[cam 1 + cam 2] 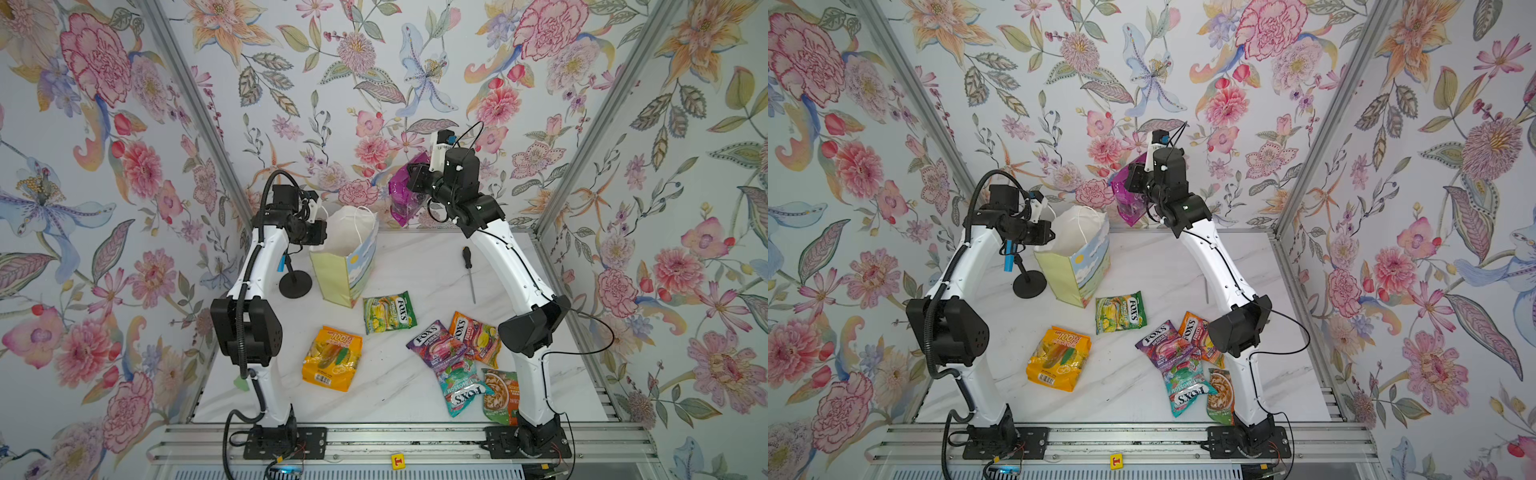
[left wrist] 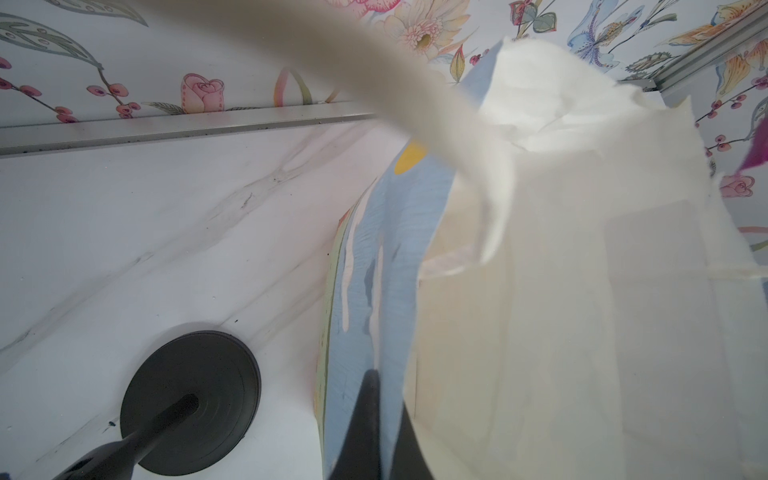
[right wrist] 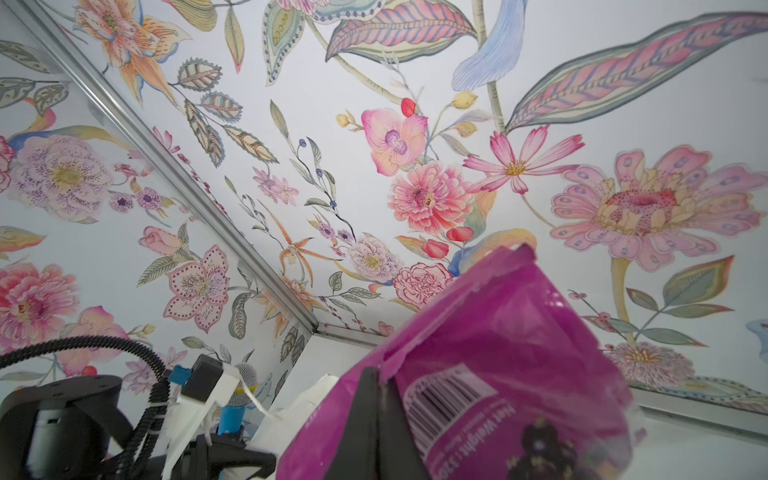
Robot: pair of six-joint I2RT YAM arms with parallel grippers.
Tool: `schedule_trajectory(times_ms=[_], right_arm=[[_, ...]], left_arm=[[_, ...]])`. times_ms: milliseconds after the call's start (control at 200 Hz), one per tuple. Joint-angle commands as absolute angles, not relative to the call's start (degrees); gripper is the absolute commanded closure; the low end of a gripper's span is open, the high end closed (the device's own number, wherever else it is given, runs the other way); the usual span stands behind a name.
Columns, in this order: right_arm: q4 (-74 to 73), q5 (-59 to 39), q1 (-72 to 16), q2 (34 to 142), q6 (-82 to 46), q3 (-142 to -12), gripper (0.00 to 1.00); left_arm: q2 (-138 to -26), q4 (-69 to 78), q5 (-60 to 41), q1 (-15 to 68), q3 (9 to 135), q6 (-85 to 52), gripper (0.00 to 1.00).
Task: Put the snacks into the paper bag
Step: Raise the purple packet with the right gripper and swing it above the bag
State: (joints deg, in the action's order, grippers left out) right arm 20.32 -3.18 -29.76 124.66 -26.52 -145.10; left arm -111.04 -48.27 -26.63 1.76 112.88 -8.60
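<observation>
1. R pincer (image 1: 410, 178) clenched on magenta pkt (image 1: 401, 203). Pkt hangs in the air nr the back wall, up & right of the paper bag (image 1: 340, 278) mouth in both top views, not inside.
2. L pincer (image 1: 323, 237) clamped on the bag's left rim. Wrist view: one finger (image 2: 370, 415) on the blue outer paper, the other inside.
3. Bag upright on surface (image 1: 395, 399), mouth open.
4. Lying on the surface:
   - yellow-orange "100" pkt (image 1: 332, 357), mid-front
   - green FOX'S pkt (image 1: 388, 311), nr the bag
   - purple pkt (image 1: 430, 343), overlapping orange pkt (image 1: 476, 338) & teal pkt (image 1: 463, 388)
   - green-orange pkt (image 1: 498, 395), beside the teal one
5. Screwdriver (image 1: 469, 272) lies right of the bag, apart from it.
</observation>
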Motion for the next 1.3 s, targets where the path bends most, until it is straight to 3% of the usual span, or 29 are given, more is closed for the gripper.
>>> schedule_trajectory(times_ms=[0, 676, 1291], right_arm=[[6.96, -5.08, -30.01, 124.99, -28.65, -148.50, 1.00], [-10.58, -1.76, -35.62, 130.45, -29.64, -152.62, 1.00], [-7.92, -9.10, -40.94, 130.08, -32.63, -152.41, 1.00]], left_arm=[[-108.98, -47.90, -28.01, 1.14, 112.06, -9.32, 0.98], [-109.42, -48.08, -29.44, 1.32, 112.24, -9.40, 0.98], [-109.60, -48.08, -29.38, 1.33, 112.32, -9.49, 0.98]])
